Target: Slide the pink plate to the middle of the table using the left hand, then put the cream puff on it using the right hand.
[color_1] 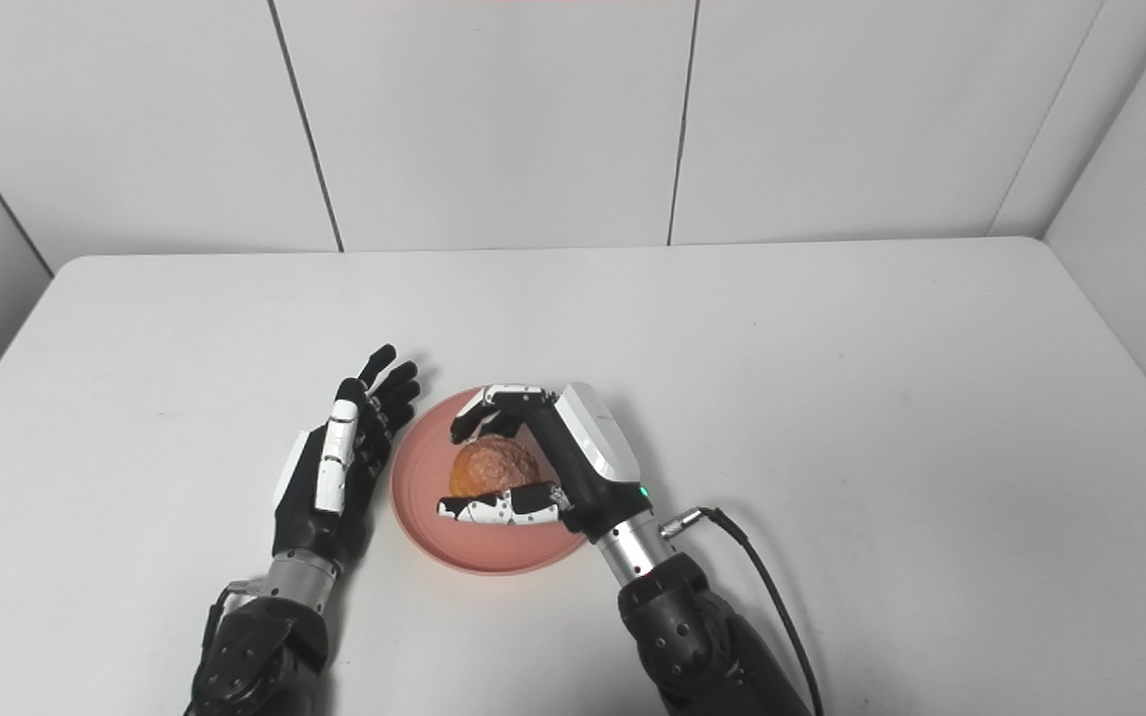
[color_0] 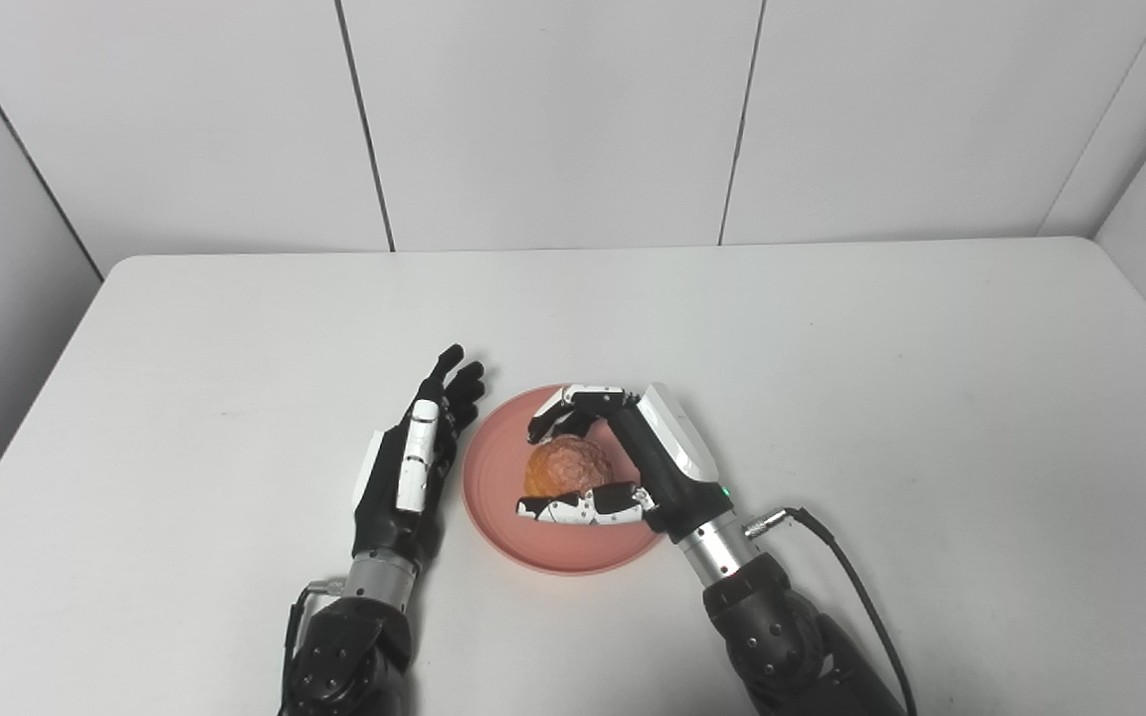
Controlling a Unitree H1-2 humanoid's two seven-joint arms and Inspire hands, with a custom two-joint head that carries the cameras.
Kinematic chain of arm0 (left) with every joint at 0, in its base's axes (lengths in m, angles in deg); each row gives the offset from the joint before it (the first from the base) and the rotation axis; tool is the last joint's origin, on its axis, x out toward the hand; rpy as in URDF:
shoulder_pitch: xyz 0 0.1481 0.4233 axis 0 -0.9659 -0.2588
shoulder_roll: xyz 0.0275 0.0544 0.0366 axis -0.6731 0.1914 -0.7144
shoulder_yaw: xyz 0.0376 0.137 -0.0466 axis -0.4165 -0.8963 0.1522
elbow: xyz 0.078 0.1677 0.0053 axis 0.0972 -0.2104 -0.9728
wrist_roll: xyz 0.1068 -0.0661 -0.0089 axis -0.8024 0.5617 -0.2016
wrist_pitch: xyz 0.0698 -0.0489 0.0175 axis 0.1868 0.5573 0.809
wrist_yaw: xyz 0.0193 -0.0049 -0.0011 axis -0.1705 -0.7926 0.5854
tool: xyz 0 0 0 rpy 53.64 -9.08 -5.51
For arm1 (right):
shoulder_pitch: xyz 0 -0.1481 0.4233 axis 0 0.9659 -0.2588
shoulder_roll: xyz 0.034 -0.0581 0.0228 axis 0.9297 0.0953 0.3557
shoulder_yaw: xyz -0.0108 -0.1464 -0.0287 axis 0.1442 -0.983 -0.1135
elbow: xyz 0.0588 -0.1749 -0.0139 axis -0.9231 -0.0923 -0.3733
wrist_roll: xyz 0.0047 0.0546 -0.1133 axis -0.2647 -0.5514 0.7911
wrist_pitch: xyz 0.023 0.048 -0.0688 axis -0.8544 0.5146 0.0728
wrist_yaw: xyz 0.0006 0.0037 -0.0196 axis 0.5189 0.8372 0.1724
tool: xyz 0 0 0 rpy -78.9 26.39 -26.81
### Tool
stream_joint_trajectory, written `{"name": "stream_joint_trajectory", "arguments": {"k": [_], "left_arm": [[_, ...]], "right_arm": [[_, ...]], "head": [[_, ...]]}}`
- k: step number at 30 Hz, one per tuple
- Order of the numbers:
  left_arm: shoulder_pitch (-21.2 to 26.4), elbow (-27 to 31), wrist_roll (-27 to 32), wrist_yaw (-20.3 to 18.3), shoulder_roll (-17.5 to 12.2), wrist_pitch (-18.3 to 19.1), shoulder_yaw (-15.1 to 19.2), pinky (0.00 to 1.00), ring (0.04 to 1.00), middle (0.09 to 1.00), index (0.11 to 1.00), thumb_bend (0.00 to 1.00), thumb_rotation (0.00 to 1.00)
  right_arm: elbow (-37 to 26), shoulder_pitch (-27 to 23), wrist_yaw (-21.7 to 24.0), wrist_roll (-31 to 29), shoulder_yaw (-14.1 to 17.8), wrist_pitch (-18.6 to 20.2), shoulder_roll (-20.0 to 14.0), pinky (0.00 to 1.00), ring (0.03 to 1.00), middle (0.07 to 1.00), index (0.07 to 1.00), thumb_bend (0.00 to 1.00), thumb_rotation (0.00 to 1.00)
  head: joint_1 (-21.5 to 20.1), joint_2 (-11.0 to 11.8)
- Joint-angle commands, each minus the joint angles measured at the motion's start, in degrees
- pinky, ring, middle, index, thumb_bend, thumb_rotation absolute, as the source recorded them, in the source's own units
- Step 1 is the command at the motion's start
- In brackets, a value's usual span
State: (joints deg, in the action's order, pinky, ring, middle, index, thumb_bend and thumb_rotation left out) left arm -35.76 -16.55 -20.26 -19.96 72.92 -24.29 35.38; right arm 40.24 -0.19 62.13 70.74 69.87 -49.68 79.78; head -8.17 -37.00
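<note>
Left eye view: pink plate (color_0: 493,497) sits toward near edge of table (color_0: 832,348), roughly mid-width; slide looks done. Cream puff (color_0: 568,465) over plate centre, right hand (color_0: 623,462) fingers and thumb curled around it; resting or just above plate, cannot tell. Left: release, withdraw. Left hand (color_0: 414,467) just beside plate's left rim, fingers straight, together, empty. Puff roundish, no clear long axis or heading.

Both hands are built in black with white plates; the right hand (color_0: 623,462) is marked by a green light. Silver wrist cuffs, black screwed forearms and a black cable (color_0: 837,557) are seen; the left hand (color_0: 414,467) is likewise coloured.
</note>
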Motion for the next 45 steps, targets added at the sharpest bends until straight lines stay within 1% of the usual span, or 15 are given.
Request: {"name": "stream_joint_trajectory", "arguments": {"k": [1,7,14,16,17,19,21,24,25,28,30,34,41,43,45], "left_arm": [[-0.95,-0.42,0.08,-0.43,-0.18,1.31,-0.31,0.95,0.916,0.907,0.915,0.55,1.00],[-0.91,-0.67,-0.47,-0.07,-0.22,0.65,-0.42,0.95,0.911,0.903,0.907,0.55,1.00],[-0.92,-0.67,-0.09,-0.23,-0.17,0.37,-0.38,0.95,0.911,0.903,0.910,0.56,1.00],[-0.91,-0.62,-0.12,-0.17,-0.18,0.53,-0.37,0.95,0.910,0.902,0.909,0.55,1.00],[-0.90,-0.61,-0.10,-0.14,-0.17,0.59,-0.35,0.95,0.909,0.900,0.906,0.55,1.00],[-0.92,-0.42,0.04,-0.15,-0.15,0.77,-0.30,0.95,0.909,0.900,0.905,0.56,1.00],[-0.96,-0.23,0.00,-0.07,-0.10,0.69,-0.29,0.95,0.908,0.899,0.903,0.55,1.00],[-1.02,0.05,0.26,-0.20,-0.09,0.96,-0.28,0.95,0.911,0.902,0.906,0.54,1.00],[-1.05,0.05,0.24,-0.22,-0.12,0.91,-0.28,0.95,0.911,0.903,0.905,0.54,1.00],[-1.02,-0.14,0.16,-0.29,-0.22,0.66,-0.31,0.95,0.910,0.904,0.903,0.54,1.00],[-0.93,-0.19,0.30,-0.32,-0.22,0.70,-0.25,0.95,0.912,0.906,0.901,0.54,1.00],[-1.00,0.28,0.49,-0.13,-0.06,1.53,-0.12,0.96,0.914,0.907,0.897,0.54,1.00],[-1.01,0.16,0.27,0.00,-0.02,1.18,-0.11,0.96,0.914,0.904,0.898,0.54,1.00],[-1.02,0.28,0.22,0.20,0.07,1.58,-0.05,0.96,0.910,0.897,0.892,0.55,1.00],[-1.03,0.37,0.20,0.21,0.07,1.77,-0.06,0.96,0.911,0.896,0.893,0.55,1.00]], "right_arm": [[1.27,-0.57,0.28,0.05,0.25,-0.68,-0.10,0.47,0.474,0.536,0.447,0.51,0.00],[1.92,-1.19,1.70,1.02,-0.07,-0.24,-0.88,0.50,0.474,0.544,0.454,0.51,0.00],[1.41,-1.23,1.95,4.38,0.03,2.00,-1.25,0.55,0.472,0.539,0.462,0.51,0.00],[1.07,-1.32,2.49,5.02,-0.12,2.52,-1.50,0.56,0.606,0.540,0.464,0.51,0.00],[0.89,-1.37,2.74,5.36,-0.25,2.76,-1.66,0.59,0.644,0.614,0.480,0.51,0.07],[-0.16,-1.28,3.92,6.32,-0.65,4.00,-2.11,0.64,0.688,0.680,0.493,0.50,0.12],[-1.44,-1.13,5.52,6.86,-1.05,5.58,-2.62,0.69,0.738,0.728,0.498,0.50,0.14],[-2.78,-0.98,7.31,7.14,-1.46,7.18,-3.24,0.72,0.782,0.768,0.499,0.50,0.15],[-3.38,-0.89,7.87,7.20,-1.56,7.73,-3.44,0.74,0.809,0.787,0.622,0.55,0.24],[-4.66,-0.74,8.91,7.53,-1.87,8.80,-3.94,0.77,0.840,0.808,0.728,0.59,0.34],[-5.32,-0.72,9.31,8.00,-2.04,9.09,-4.24,0.83,0.869,0.827,0.755,0.60,0.38],[-6.18,-0.41,9.54,8.16,-1.95,9.06,-4.40,0.93,0.917,0.874,0.786,0.62,0.46],[-7.85,0.21,9.00,6.04,-1.07,7.12,-4.24,0.98,0.968,0.951,0.859,0.63,0.57],[-8.12,0.23,8.11,5.56,-0.79,6.09,-4.05,0.96,0.963,0.957,0.874,0.64,0.63],[-8.33,0.28,7.48,4.89,-0.53,5.27,-3.81,0.96,0.961,0.960,0.883,0.64,0.64]], "head": [[0.08,0.05],[0.19,-0.19],[0.27,-0.31],[0.27,-0.31],[0.27,-0.31],[0.29,-0.53],[0.29,-0.53],[0.29,-0.53],[0.29,-0.53],[0.29,-0.53],[0.36,-0.64],[0.36,-0.64],[0.47,-0.98],[0.47,-0.98],[0.47,-0.98]]}}
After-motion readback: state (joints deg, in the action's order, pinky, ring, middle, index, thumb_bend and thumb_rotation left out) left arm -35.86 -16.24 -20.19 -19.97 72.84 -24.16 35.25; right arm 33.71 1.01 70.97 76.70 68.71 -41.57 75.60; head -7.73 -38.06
